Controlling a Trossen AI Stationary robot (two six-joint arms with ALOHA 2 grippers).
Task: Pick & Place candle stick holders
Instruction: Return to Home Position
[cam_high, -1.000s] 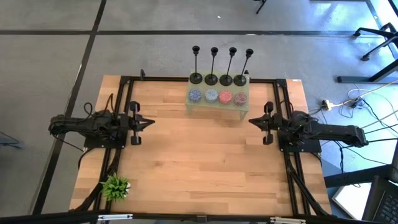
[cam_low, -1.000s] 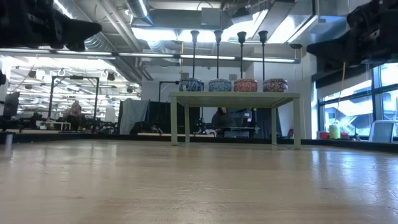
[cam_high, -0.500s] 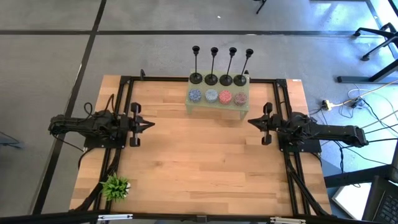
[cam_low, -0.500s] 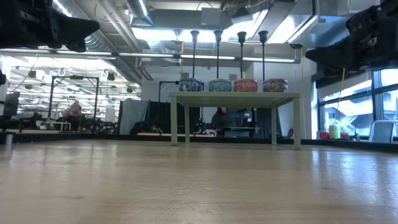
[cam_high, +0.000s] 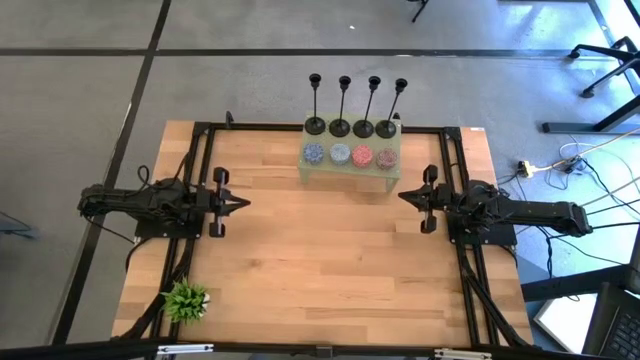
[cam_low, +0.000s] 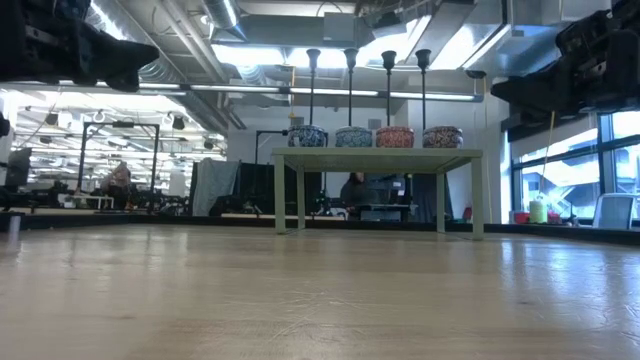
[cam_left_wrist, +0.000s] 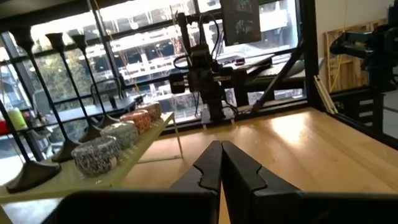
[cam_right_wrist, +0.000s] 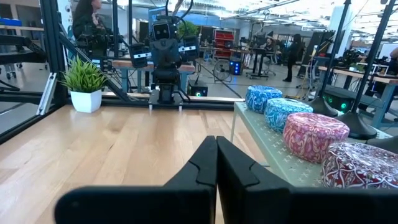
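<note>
Four small black candle stick holders (cam_high: 340, 127), each with a round flat base, a thin stem and a small cup on top, are seen standing upright in a row along the back edge of a low pale green shelf (cam_high: 350, 173). The shelf is set at the far edge of the light wooden table (cam_high: 320, 260). Just in front of the holders, on the same shelf, four round patterned candles (cam_high: 339, 154) are lined up, two bluish and two reddish. The left gripper (cam_high: 240, 203) is held above the left side of the table, pointed toward the middle, well apart from the shelf. Its jaws are pressed together with nothing between them. The right gripper (cam_high: 404, 196) is held opposite on the right side, near the shelf's front right corner and higher than the shelf top. It is likewise clenched on nothing. A small potted green plant (cam_high: 186, 299) is placed at the near left corner.
</note>
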